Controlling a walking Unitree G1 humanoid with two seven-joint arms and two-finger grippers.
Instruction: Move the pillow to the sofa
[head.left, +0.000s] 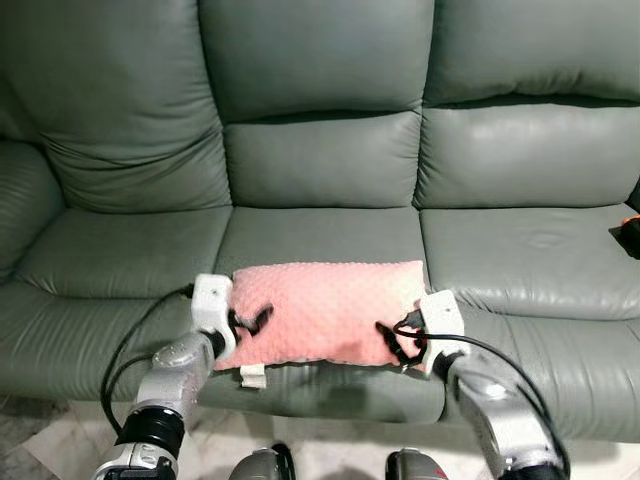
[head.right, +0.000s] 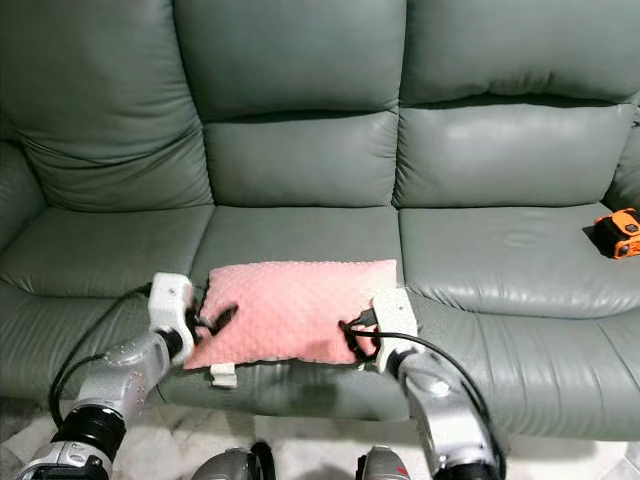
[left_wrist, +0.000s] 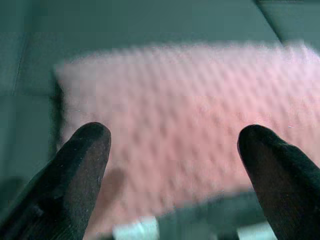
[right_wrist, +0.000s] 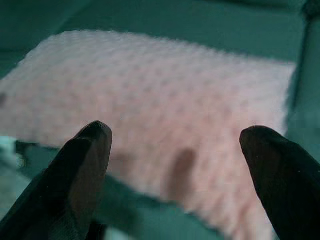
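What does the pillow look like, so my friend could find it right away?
Find the big grey-green leather sofa and look at the front edge of its middle seat. The pillow lies there between the left gripper and right gripper. It alone is pink and bumpy.

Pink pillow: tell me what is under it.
The pink pillow lies on the middle seat cushion of the grey-green sofa, reaching the cushion's front edge. A white tag pokes out below. Whatever else lies beneath is covered. Both end effectors flank it, open.
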